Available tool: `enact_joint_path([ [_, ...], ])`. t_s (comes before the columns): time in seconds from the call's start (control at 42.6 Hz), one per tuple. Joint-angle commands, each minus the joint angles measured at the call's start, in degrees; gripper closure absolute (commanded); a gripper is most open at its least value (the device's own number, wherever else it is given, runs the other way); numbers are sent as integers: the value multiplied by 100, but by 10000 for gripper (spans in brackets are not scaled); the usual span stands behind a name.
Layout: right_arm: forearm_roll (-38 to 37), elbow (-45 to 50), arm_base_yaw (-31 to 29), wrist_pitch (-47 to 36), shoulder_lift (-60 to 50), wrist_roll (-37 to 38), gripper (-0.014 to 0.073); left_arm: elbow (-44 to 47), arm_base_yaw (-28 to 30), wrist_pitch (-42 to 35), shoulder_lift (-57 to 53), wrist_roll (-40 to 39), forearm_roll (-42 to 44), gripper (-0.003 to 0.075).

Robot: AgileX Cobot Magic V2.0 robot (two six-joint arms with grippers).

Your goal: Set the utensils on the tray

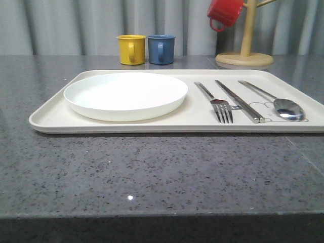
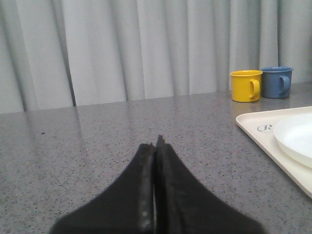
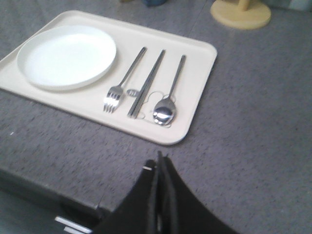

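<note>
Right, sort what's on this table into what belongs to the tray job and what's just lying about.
Belongs to the job:
tray
plate
fork
chopsticks
spoon

Lying about:
yellow mug
blue mug
red mug, hanging on the mug tree

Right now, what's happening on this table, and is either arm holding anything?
Nothing is being handled. The large cream plastic tray already carries the round white plate on its left part and, side by side to the plate's right, the slim silver fork, the pair of metal chopsticks and the long-handled spoon. The left gripper and right gripper are both shut and empty, off the tray over the grey countertop.
</note>
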Motion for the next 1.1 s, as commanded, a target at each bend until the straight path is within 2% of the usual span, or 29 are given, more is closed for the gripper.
enact_joint_path([
  [0.0,-93,593,-308,-1530,-237,-58,707,76,-40,-431,-124,-63,-11,741],
  [0.141,-51,1981,-818,-3217,-802,-58,707,76,-40,-431,-124,-63,-11,741],
  [0.305,-45,3499,-1108,-4709,-1294,-58,707,76,-40,-431,-124,-63,-11,741],
  [0.54,-24,4711,-1166,-6384,-1755,-58,707,76,-40,-431,-124,-63,-11,741],
  [0.869,-7,4688,-1172,-6298,-1748,-58,707,76,-40,-431,-113,-63,-11,741],
  [1.08,277,4688,-1246,-6252,-1748,-53,707,76,-40,-431,-113,-63,-11,741],
])
